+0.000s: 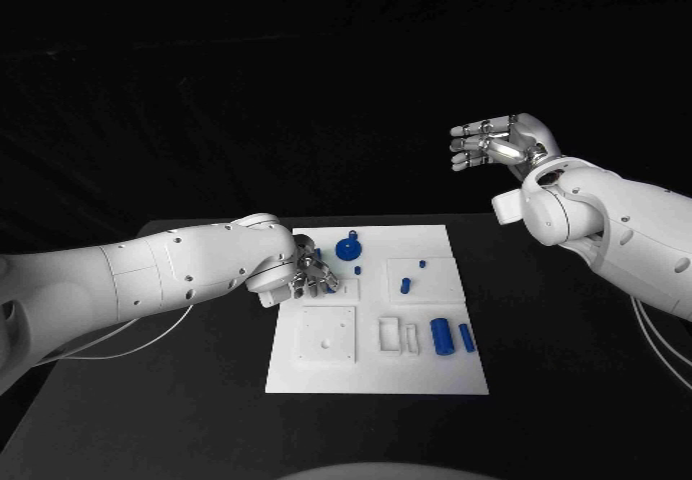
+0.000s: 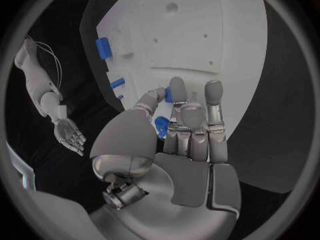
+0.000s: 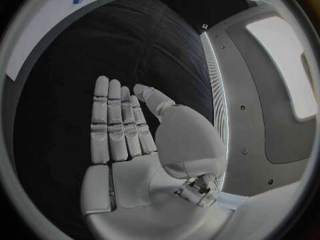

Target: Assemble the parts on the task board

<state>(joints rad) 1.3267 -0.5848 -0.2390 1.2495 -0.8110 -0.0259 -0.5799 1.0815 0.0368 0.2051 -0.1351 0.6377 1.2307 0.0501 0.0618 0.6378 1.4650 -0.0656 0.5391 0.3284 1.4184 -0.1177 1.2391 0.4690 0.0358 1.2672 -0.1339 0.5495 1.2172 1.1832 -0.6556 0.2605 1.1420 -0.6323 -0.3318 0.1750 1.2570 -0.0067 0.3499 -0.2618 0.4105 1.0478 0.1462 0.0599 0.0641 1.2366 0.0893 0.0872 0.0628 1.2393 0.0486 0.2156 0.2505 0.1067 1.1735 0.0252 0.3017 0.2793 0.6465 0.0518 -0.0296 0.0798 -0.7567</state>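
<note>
— Black counter (image 1: 173, 400) down there, dark all around it. What do you see on it?

— I see the flat white task board (image 1: 433, 370) in the middle of the counter. Small blue parts sit on it. A round blue part with a little knob (image 1: 348, 247) is near the far edge. A fat blue cylinder (image 1: 443, 336) and a thin blue bar (image 1: 467, 337) lie side by side near the close right corner. Two tiny blue pegs (image 1: 407, 284) sit on a raised square plate on the right side.

— Where is my left hand?

— My left hand (image 1: 307, 280) is low over the left side of the board, just beside the round blue part. From the left wrist camera its fingers (image 2: 177, 98) reach down to the board, close together. A small blue part (image 2: 167, 94) shows between the thumb and a finger. I cannot tell if the fingers are really pinching it or just touching it.

— And the right hand?

— My right hand (image 1: 490, 140) is up high, well away from the board, past the far right corner. Its fingers (image 3: 110, 117) are straight and lie side by side, with the thumb out a bit. It holds nothing.
</note>
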